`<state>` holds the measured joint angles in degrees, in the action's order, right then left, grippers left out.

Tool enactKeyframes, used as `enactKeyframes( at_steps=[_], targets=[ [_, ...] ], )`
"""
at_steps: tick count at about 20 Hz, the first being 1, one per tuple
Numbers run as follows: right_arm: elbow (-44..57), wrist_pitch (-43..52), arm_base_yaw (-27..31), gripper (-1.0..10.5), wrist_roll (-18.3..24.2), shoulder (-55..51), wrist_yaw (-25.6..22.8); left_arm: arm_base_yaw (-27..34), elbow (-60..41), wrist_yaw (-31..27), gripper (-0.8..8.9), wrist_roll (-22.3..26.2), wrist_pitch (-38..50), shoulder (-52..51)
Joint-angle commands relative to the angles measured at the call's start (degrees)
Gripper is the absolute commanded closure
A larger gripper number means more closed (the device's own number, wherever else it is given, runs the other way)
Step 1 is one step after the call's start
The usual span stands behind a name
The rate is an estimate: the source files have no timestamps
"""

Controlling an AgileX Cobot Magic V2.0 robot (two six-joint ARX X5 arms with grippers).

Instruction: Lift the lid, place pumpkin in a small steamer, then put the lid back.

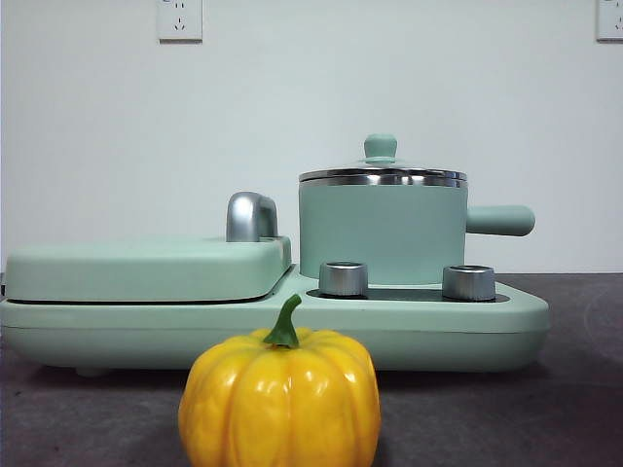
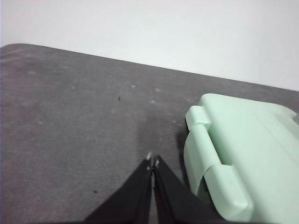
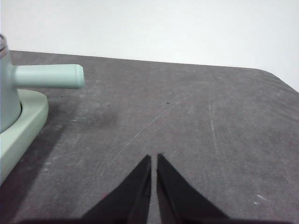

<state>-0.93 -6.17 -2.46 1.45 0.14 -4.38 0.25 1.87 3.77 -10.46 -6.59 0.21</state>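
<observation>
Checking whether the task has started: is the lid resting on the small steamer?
Touching. In the front view the lid sits closed on the small steamer, steel rims meeting with no gap.

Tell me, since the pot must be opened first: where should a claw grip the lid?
Grip the lid by its mint-green knob, coming straight down from above. The knob stands upright and narrow at the centre; the steel rim sits flush on the small steamer.

One glossy yellow-orange ribbed toy pumpkin [image 1: 280, 402]. One small mint-green cylindrical pot [image 1: 380, 233] with one round steel-rimmed glass lid [image 1: 382, 173]. One mint-green cooker base [image 1: 487, 326] carrying one flat mint-green griddle cover [image 1: 146, 268] and two steel knobs [image 1: 343, 278]. Two white wall sockets [image 1: 179, 18]. Two black grippers, the left gripper [image 2: 153, 163] and the right gripper [image 3: 153, 160].
</observation>
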Motion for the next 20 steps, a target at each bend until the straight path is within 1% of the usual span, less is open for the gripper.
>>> enactKeyframes(
  at_steps=[1, 8, 10, 13, 15, 16, 19, 20],
  targets=[
    [0.24, 0.59, -0.02, 9.3, -0.66, 0.07, -0.15, 0.09, -1.16, -0.04, 8.07, -1.88, 1.81, -0.02],
    [0.22, 0.72, -0.02, 9.3, -0.74, 0.07, -0.15, 0.09, -1.16, -0.04, 8.07, -2.27, 3.08, -0.02],
    [0.22, 0.68, -0.02, 9.3, -1.49, 0.07, 0.04, 0.09, -1.16, -0.04, 8.07, -2.67, 3.10, -0.02],
    [0.22, 0.59, -0.04, 9.3, -4.11, 0.07, 0.59, 0.09, -1.16, -0.04, 8.07, -2.69, 3.13, -0.02],
    [0.22, 0.59, -0.04, 9.3, -7.48, 0.07, 0.94, 0.07, -1.16, 0.11, 8.07, -3.41, 3.06, -0.02],
    [0.22, 0.61, -0.04, 9.3, -9.38, 0.07, 1.11, 0.07, -1.16, 0.33, 8.07, -4.87, 3.06, -0.02],
    [0.22, 0.50, -0.04, 9.3, -18.05, 0.07, 1.46, 0.07, -1.16, 0.50, 8.07, -12.37, 2.69, -0.02],
    [0.22, 0.63, -0.04, 9.3, -20.26, 0.07, 1.38, 0.07, -1.16, 0.50, 8.07, -14.80, 2.54, -0.02]
  ],
)
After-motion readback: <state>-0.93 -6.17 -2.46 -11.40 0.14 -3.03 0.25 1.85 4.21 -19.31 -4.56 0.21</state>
